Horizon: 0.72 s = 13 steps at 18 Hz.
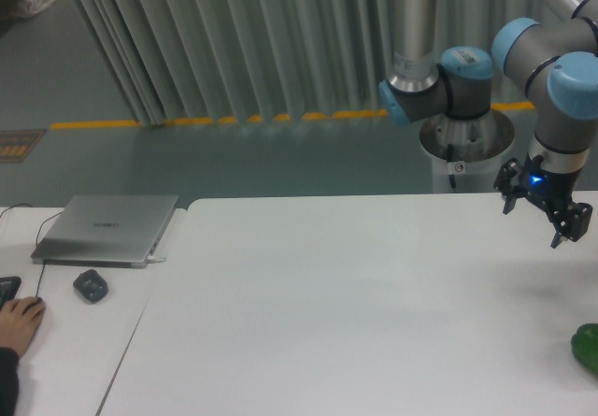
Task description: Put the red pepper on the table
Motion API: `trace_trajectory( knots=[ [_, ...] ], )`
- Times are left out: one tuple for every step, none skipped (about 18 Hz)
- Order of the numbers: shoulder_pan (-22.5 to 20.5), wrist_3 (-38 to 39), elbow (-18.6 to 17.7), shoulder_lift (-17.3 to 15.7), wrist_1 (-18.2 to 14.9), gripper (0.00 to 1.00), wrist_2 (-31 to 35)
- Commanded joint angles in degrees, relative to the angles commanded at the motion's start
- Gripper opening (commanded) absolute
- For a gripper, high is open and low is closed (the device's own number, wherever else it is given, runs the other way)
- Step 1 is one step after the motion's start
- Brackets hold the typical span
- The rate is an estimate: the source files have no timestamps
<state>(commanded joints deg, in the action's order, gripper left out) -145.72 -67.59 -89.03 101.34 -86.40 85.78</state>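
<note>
The red pepper is out of view. My gripper (534, 218) hangs at the far right, well above the wide white table (327, 304). Its two black fingers are spread apart, so it is open, and nothing shows between them. The arm's grey and light-blue links rise behind it to the top right.
A glossy green vegetable (587, 347) lies at the table's right edge, below the gripper. On the narrower white desk at the left sit a closed laptop (107, 229) and a dark mouse (91, 286), with a person's hand (19, 322) by the left border.
</note>
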Motion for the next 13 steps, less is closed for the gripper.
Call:
trace_trajectory(
  knots=[
    [0.09, -0.09, -0.09, 0.0, 0.17, 1.0, 0.09],
    [0.09, 0.0, 0.17, 0.0, 0.09, 1.0, -0.09],
    [0.26, -0.09, 0.17, 0.0, 0.26, 1.0, 0.0],
    [0.44, -0.09, 0.35, 0.0, 0.87, 1.0, 0.0],
    [0.7, 0.35, 0.26, 0.0, 2.45, 1.0, 0.09],
    [0.7, 0.18, 0.26, 0.0, 2.55, 1.0, 0.0],
    [0.88, 0.09, 0.09, 0.0, 2.55, 1.0, -0.09],
    [0.97, 0.0, -0.7, -0.09, 2.81, 1.0, -0.17],
    [0.88, 0.09, -1.4, -0.17, 3.77, 1.0, -0.7],
    [0.88, 0.17, -1.93, -0.26, 5.52, 1.0, -1.14],
    [0.7, 0.61, -3.24, -1.13, 7.63, 1.0, -0.88],
    [0.7, 0.53, -3.51, -1.23, 7.99, 1.0, -0.44],
    [0.53, 0.27, -3.52, -1.23, 7.74, 1.0, -0.27]
  ],
)
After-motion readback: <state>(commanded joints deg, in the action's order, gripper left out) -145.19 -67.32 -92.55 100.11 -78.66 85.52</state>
